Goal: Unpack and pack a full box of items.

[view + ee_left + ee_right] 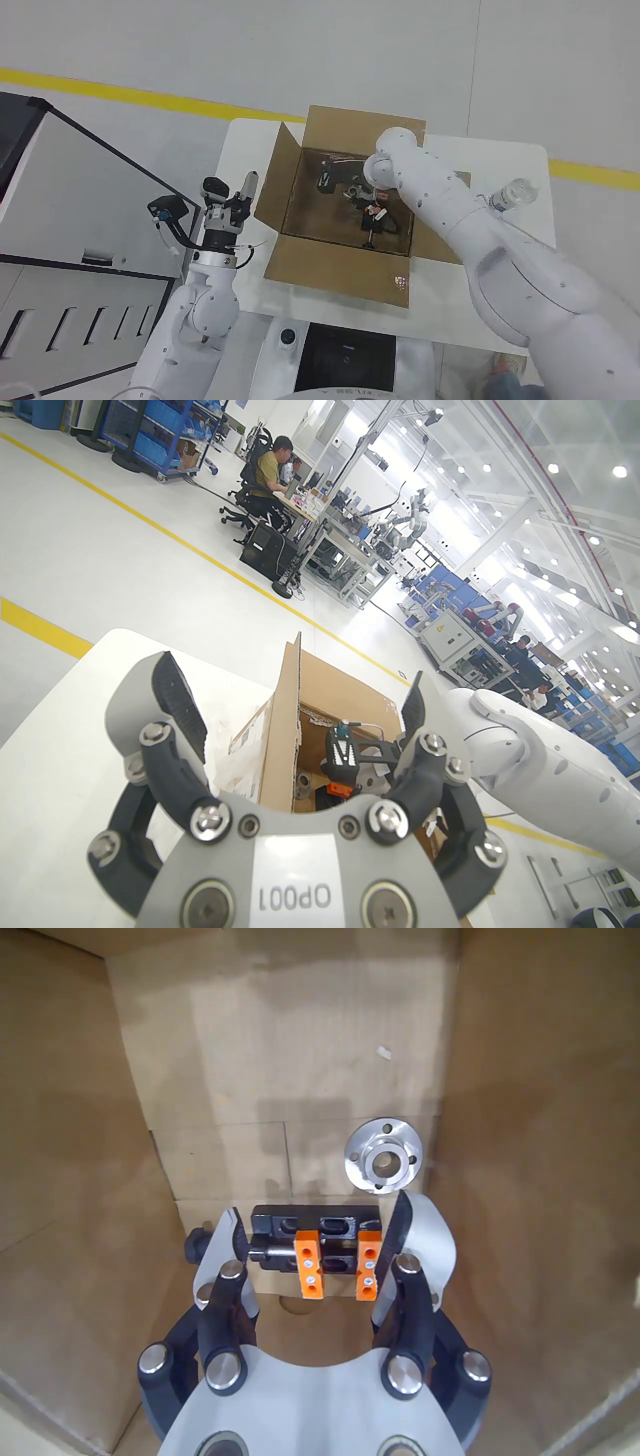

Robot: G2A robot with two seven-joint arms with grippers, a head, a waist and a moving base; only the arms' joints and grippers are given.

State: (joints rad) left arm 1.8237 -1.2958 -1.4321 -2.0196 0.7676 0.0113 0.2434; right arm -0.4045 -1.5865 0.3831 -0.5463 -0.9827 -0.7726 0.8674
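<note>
Within box (pixel 75 1128), right fingers (pixel 427 1238) gape astride vise (pixel 320 1228); left fingers (pixel 175 700) gape, empty.

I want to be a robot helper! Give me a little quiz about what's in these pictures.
1. True or false: the right gripper is down inside the cardboard box.
2. Which shiny thing lies near the black-and-orange vise? A) spoon B) round metal flange C) cup
3. Fill the gap: the left gripper, outside the box, holds nothing and is ____.
Key: 1 true; 2 B; 3 open.
</note>
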